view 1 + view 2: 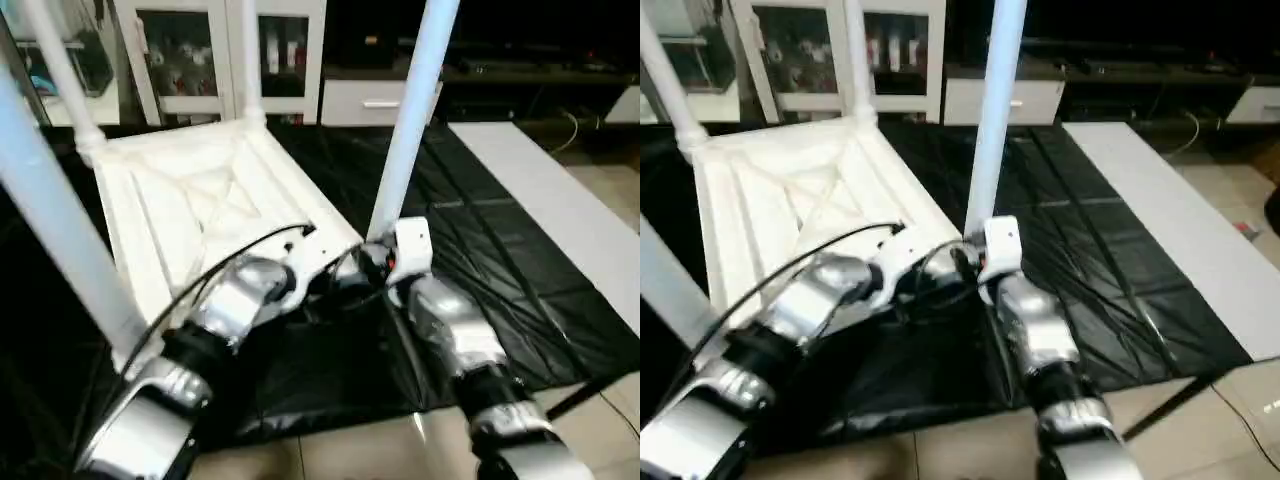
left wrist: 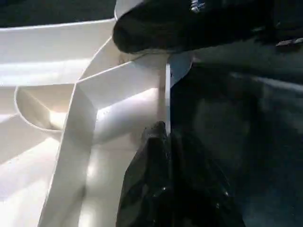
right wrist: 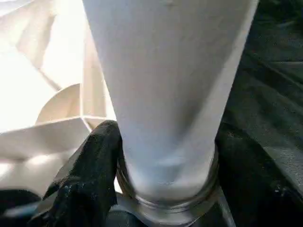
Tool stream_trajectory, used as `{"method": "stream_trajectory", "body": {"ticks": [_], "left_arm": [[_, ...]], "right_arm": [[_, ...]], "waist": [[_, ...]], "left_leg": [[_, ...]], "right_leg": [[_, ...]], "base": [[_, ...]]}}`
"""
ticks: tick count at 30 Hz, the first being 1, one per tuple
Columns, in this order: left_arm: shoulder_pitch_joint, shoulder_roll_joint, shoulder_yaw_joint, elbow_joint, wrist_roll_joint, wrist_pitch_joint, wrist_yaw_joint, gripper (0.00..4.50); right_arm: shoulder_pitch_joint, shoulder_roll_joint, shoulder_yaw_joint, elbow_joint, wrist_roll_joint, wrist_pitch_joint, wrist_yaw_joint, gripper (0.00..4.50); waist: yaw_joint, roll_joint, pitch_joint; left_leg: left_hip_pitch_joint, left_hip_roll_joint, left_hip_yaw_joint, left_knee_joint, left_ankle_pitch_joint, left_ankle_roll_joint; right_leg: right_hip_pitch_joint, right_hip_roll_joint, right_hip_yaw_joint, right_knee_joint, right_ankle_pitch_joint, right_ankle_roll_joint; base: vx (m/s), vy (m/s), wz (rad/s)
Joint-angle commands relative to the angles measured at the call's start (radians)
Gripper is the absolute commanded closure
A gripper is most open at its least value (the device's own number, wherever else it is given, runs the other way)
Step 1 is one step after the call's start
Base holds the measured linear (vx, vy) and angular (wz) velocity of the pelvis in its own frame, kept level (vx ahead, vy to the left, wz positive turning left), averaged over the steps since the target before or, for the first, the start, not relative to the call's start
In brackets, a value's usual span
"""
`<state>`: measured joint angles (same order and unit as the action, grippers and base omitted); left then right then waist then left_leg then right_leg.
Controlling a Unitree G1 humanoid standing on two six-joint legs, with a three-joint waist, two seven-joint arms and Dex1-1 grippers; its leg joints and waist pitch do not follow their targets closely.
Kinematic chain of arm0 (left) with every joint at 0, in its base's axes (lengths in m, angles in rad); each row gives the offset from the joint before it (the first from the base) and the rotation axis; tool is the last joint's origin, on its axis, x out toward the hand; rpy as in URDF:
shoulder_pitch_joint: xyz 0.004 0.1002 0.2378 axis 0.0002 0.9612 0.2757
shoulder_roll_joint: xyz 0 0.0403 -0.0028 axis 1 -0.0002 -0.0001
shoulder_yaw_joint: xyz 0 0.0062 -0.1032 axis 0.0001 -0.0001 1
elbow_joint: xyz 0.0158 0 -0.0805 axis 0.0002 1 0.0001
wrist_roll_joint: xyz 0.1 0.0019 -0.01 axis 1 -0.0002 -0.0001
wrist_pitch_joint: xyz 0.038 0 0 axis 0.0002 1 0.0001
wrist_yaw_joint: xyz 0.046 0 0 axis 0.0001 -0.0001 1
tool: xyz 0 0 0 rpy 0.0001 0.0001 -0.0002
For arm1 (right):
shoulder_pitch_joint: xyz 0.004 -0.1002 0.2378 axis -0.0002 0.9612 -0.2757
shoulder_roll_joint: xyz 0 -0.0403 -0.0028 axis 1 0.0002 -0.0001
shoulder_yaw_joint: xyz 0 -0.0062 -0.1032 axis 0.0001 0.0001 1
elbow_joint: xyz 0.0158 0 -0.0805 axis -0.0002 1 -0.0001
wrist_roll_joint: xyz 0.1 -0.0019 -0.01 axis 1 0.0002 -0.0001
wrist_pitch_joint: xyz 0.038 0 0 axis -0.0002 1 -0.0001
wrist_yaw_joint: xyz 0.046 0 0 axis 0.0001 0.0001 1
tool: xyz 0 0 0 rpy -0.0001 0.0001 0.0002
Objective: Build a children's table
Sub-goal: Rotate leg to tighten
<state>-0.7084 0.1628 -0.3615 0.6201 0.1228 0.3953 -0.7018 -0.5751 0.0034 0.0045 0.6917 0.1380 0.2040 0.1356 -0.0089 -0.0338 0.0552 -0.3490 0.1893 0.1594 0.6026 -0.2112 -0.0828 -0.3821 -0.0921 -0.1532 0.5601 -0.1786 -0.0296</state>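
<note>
Leg point(image 1: 410, 120) is held upright at its base by the closed right end effector point(image 3: 161, 156), seated in the upturned tabletop's point(image 1: 190, 200) near corner socket; the left end effector point(image 2: 163, 137) pinches the tabletop rim beside it.

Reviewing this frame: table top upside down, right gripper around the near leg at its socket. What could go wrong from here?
1. The right gripper grips the leg at its very base; the long leg above could tip and seat crooked in the socket.
2. The table top lies on a wrinkled black sheet and may slide when pushed; the left gripper steadies only its rim.
</note>
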Motion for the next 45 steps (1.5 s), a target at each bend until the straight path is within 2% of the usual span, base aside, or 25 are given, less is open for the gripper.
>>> {"method": "stream_trajectory", "body": {"ticks": [1,2,3,8,9,10,12,14,15,17,19,23,24,25,26,27,28,29,30,31,34,35,40,41,45], "left_arm": [[-0.021,-0.029,-0.006,0.023,0.013,-0.031,0.039,4.50],[-0.027,-0.035,-0.002,0.039,0.016,-0.039,0.047,4.50],[-0.028,-0.036,-0.001,0.045,0.014,-0.044,0.041,4.50],[-0.023,-0.024,-0.006,0.052,0.013,-0.062,0.017,4.50],[-0.024,-0.023,-0.006,0.056,0.013,-0.067,0.015,4.50],[-0.025,-0.023,-0.006,0.063,0.013,-0.074,0.012,4.50],[-0.024,-0.021,-0.010,0.069,0.014,-0.089,0.001,4.50],[-0.024,-0.023,-0.012,0.077,0.017,-0.116,-0.009,4.50],[-0.024,-0.024,-0.012,0.080,0.017,-0.128,-0.013,4.50],[-0.021,-0.023,-0.015,0.081,0.016,-0.167,-0.023,4.50],[-0.018,-0.025,-0.012,0.081,0.014,-0.174,-0.023,4.50],[-0.005,-0.028,-0.010,0.084,0.009,-0.224,-0.033,4.50],[-0.004,-0.028,-0.012,0.087,0.011,-0.234,-0.032,4.50],[-0.005,-0.029,-0.013,0.097,0.015,-0.250,-0.030,4.50],[-0.006,-0.030,-0.012,0.104,0.017,-0.260,-0.028,4.50],[-0.008,-0.031,-0.012,0.111,0.020,-0.275,-0.021,4.50],[-0.013,-0.034,-0.001,0.127,0.024,-0.317,0.009,4.50],[-0.015,-0.036,0.004,0.134,0.025,-0.336,0.023,4.50],[-0.015,-0.037,0.012,0.134,0.017,-0.357,0.020,4.06],[-0.011,-0.039,0.024,0.121,-0.001,-0.350,0.004,3.95],[0.038,-0.029,0.056,-0.011,-0.080,-0.317,-0.090,3.73],[0.054,-0.022,0.062,-0.052,-0.095,-0.309,-0.104,3.58],[0.116,0.009,0.095,-0.211,-0.164,-0.234,-0.143,3.14],[0.151,0.031,0.110,-0.297,-0.205,-0.179,-0.176,3.07],[0.222,0.112,0.084,-0.438,-0.216,-0.119,-0.255,2.70]], "right_arm": [[-0.023,0.020,-0.015,0.052,0.002,0.000,-0.060,1.85],[-0.031,0.028,-0.023,0.064,-0.008,-0.006,-0.074,1.85],[-0.039,0.031,-0.030,0.074,-0.016,-0.026,-0.087,1.85],[-0.049,0.018,-0.019,0.076,-0.032,-0.100,-0.051,1.85],[-0.049,0.017,-0.019,0.075,-0.030,-0.115,-0.037,1.29],[-0.041,0.011,-0.014,0.057,-0.027,-0.136,-0.012,1.29],[-0.021,-0.001,-0.009,0.014,-0.023,-0.152,0.013,1.13],[0.014,-0.022,-0.008,-0.053,-0.029,-0.145,0.020,0.97],[0.030,-0.032,-0.006,-0.081,-0.036,-0.145,0.020,0.97],[0.094,-0.070,0.005,-0.186,-0.054,-0.145,0.036,0.80],[0.136,-0.085,-0.001,-0.250,-0.048,-0.141,0.047,0.80],[0.338,-0.136,-0.002,-0.497,0.021,-0.132,0.164,0.80],[0.360,-0.143,0.000,-0.515,0.030,-0.134,0.182,0.80],[0.393,-0.160,0.011,-0.543,0.046,-0.121,0.219,0.80],[0.412,-0.171,0.018,-0.560,0.056,-0.111,0.242,0.80],[0.429,-0.187,0.029,-0.572,0.059,-0.103,0.267,0.80],[0.461,-0.233,0.063,-0.601,0.057,-0.063,0.319,0.80],[0.475,-0.254,0.079,-0.613,0.055,-0.044,0.341,0.80],[0.490,-0.277,0.093,-0.629,0.049,-0.028,0.364,0.76],[0.498,-0.293,0.100,-0.641,0.046,-0.014,0.378,0.74],[0.505,-0.300,0.082,-0.676,0.056,0.020,0.382,0.74],[0.507,-0.298,0.077,-0.685,0.059,0.028,0.379,0.74],[0.520,-0.303,0.092,-0.721,0.067,0.050,0.384,0.74],[0.527,-0.307,0.104,-0.740,0.073,0.066,0.390,0.74],[0.528,-0.312,0.120,-0.750,0.060,0.081,0.402,0.74]], "waist": [[0.002,0.012,-0.057],[0.005,0.012,-0.058],[0.005,0.003,-0.060],[0.018,0.001,-0.065],[0.020,0.003,-0.067],[0.021,0.004,-0.068],[0.029,-0.002,-0.078],[0.037,-0.007,-0.079],[0.045,-0.004,-0.077],[0.056,-0.009,-0.074],[0.061,-0.007,-0.073],[0.075,-0.003,-0.066],[0.072,-0.010,-0.064],[0.074,-0.001,-0.063],[0.073,-0.009,-0.062],[0.069,-0.008,-0.061],[0.068,-0.001,-0.060],[0.069,-0.008,-0.057],[0.068,-0.007,-0.056],[0.070,-0.006,-0.058],[0.072,-0.006,-0.063],[0.071,-0.004,-0.065],[0.074,-0.009,-0.068],[0.072,-0.015,-0.066],[0.061,-0.017,-0.058]], "left_leg": [[0.008,0.051,-0.026,-0.090,-0.359,-0.007],[0.008,0.051,-0.023,-0.090,-0.337,-0.005],[0.006,0.052,-0.020,-0.090,-0.319,-0.002],[-0.001,0.054,-0.011,-0.088,-0.240,0.014],[0.002,0.054,-0.008,-0.085,-0.218,0.018],[0.000,0.053,-0.007,-0.084,-0.204,0.020],[-0.012,0.048,-0.002,-0.074,-0.104,0.048],[-0.013,0.047,0.002,-0.070,-0.020,0.092],[-0.007,0.049,0.005,-0.069,-0.008,0.109],[-0.005,0.049,0.007,-0.070,-0.022,0.118],[-0.003,0.052,0.006,-0.073,-0.042,0.109],[-0.001,0.053,0.005,-0.080,-0.128,0.082],[-0.004,0.051,0.004,-0.082,-0.160,0.081],[-0.003,0.049,0.003,-0.083,-0.177,0.078],[-0.003,0.047,0.004,-0.081,-0.192,0.077],[-0.007,0.046,0.002,-0.084,-0.199,0.075],[-0.007,0.045,0.000,-0.084,-0.207,0.074],[0.001,0.043,0.003,-0.080,-0.227,0.079],[-0.001,0.041,0.003,-0.080,-0.229,0.081],[-0.005,0.039,0.002,-0.079,-0.226,0.080],[-0.007,0.045,-0.001,-0.080,-0.197,0.081],[-0.008,0.055,-0.004,-0.082,-0.174,0.077],[-0.007,0.061,0.001,-0.079,-0.099,0.090],[-0.010,0.061,0.002,-0.080,-0.103,0.091],[-0.007,0.055,0.007,-0.082,-0.140,0.077]], "right_leg": [[0.034,-0.088,0.066,-0.079,-0.399,-0.123],[0.034,-0.088,0.070,-0.075,-0.373,-0.132],[0.035,-0.088,0.071,-0.073,-0.358,-0.136],[0.037,-0.090,0.078,-0.062,-0.335,-0.144],[0.035,-0.088,0.080,-0.058,-0.303,-0.157],[0.035,-0.088,0.082,-0.055,-0.281,-0.164],[0.045,-0.085,0.087,-0.030,-0.147,-0.194],[0.046,-0.080,0.088,-0.018,-0.041,-0.220],[0.040,-0.081,0.089,-0.014,-0.022,-0.231],[0.041,-0.080,0.090,-0.018,-0.047,-0.222],[0.040,-0.081,0.091,-0.019,-0.089,-0.211],[0.041,-0.080,0.093,-0.038,-0.192,-0.156],[0.040,-0.078,0.091,-0.045,-0.242,-0.138],[0.039,-0.079,0.089,-0.051,-0.281,-0.130],[0.039,-0.077,0.089,-0.060,-0.326,-0.110],[0.038,-0.077,0.088,-0.061,-0.366,-0.098],[0.038,-0.076,0.086,-0.065,-0.388,-0.092],[0.031,-0.072,0.086,-0.077,-0.429,-0.067],[0.030,-0.073,0.086,-0.078,-0.446,-0.065],[0.032,-0.075,0.084,-0.081,-0.477,-0.051],[0.032,-0.078,0.085,-0.076,-0.451,-0.063],[0.031,-0.079,0.088,-0.062,-0.370,-0.101],[0.034,-0.077,0.094,-0.029,-0.164,-0.184],[0.038,-0.079,0.095,-0.027,-0.177,-0.186],[0.031,-0.075,0.099,-0.041,-0.280,-0.150]], "base": [[0.000,0.000,0.00],[0.000,0.000,0.00],[0.000,0.000,0.00],[0.000,0.000,0.00],[0.000,0.000,0.00],[0.057,-0.031,0.02],[0.053,-0.033,-0.01],[0.000,0.000,0.00],[0.000,0.000,0.00],[0.000,0.000,0.00],[0.000,0.000,0.00],[0.000,0.000,0.00],[0.000,0.000,0.00],[0.000,0.000,0.00],[0.000,0.000,0.00],[0.000,0.000,0.00],[0.000,0.000,0.00],[0.000,0.000,0.00],[0.000,0.000,0.00],[0.000,0.000,0.00],[0.000,0.000,0.00],[0.000,0.000,0.00],[0.000,0.000,0.00],[0.000,0.000,0.00],[0.000,0.000,0.00]]}}
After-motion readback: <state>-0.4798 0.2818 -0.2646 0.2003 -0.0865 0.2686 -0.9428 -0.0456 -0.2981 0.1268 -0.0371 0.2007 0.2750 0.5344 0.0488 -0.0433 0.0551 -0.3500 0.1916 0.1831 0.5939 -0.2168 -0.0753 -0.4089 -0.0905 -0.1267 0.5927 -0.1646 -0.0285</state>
